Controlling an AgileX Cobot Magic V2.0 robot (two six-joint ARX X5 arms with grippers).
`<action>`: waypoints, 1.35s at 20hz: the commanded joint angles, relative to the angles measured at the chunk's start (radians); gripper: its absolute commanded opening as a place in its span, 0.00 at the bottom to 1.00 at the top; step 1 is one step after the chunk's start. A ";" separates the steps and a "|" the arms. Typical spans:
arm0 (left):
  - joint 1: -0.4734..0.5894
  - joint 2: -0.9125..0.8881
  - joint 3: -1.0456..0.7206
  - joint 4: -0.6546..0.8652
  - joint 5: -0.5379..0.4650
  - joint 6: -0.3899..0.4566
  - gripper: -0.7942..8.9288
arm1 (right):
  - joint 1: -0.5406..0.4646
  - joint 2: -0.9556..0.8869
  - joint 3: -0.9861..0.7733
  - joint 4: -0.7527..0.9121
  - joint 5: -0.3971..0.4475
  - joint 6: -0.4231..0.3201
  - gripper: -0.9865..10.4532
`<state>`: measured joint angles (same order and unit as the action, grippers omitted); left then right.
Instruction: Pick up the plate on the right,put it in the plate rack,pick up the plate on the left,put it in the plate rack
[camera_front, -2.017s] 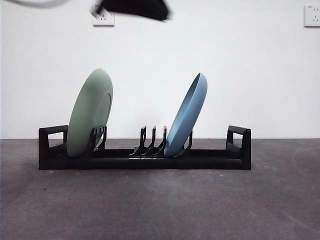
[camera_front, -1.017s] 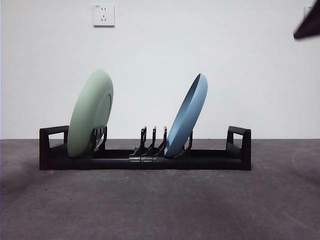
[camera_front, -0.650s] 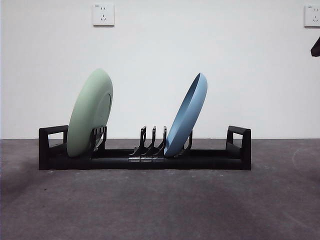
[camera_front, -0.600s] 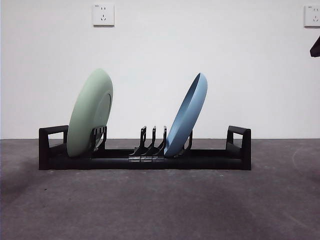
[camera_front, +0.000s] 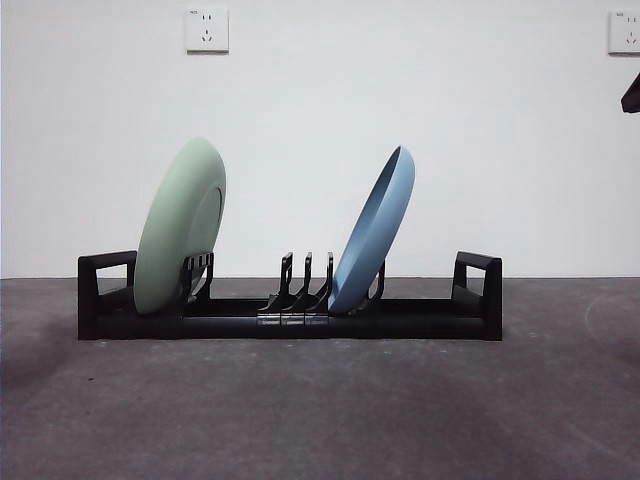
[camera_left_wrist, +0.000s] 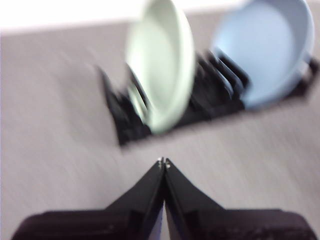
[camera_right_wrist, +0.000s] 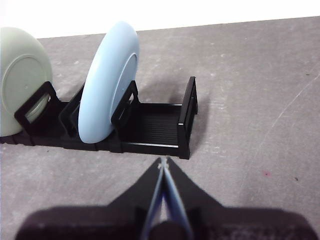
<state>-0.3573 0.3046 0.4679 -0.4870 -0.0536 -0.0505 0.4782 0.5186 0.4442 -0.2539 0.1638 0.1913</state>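
The plate rack (camera_front: 290, 318) stands on the grey table (camera_front: 320, 420) — long, low and black. A green plate (camera_front: 178, 230) leans in it near one boxy end; a blue plate (camera_front: 374, 232) leans just right of the middle prongs. Two wall sockets (camera_front: 207, 30) show — and a black tip (camera_front: 631, 96) at the edge.

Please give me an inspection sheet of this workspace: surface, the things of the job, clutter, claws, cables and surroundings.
Surface: grey table, bare in front of the rack.
Job's things: green plate and blue plate both stand tilted in the black plate rack, apart, with free prongs between them.
Clutter: nothing seen.
Claws: left claw shut, empty, away from the rack; right claw shut, empty, away from the rack.
Cables: nothing seen.
Surroundings: white wall with two sockets.
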 joint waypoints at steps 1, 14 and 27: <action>0.120 -0.079 -0.067 0.095 0.097 0.099 0.08 | 0.001 -0.001 -0.005 0.005 0.002 0.010 0.09; 0.305 -0.303 -0.465 0.303 0.109 0.123 0.08 | 0.001 -0.001 -0.005 0.005 0.000 0.010 0.09; 0.305 -0.303 -0.465 0.308 0.107 0.123 0.08 | 0.001 -0.001 -0.005 0.005 0.000 0.010 0.09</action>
<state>-0.0551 0.0048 0.0181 -0.1825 0.0555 0.0643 0.4782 0.5182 0.4442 -0.2539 0.1638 0.1917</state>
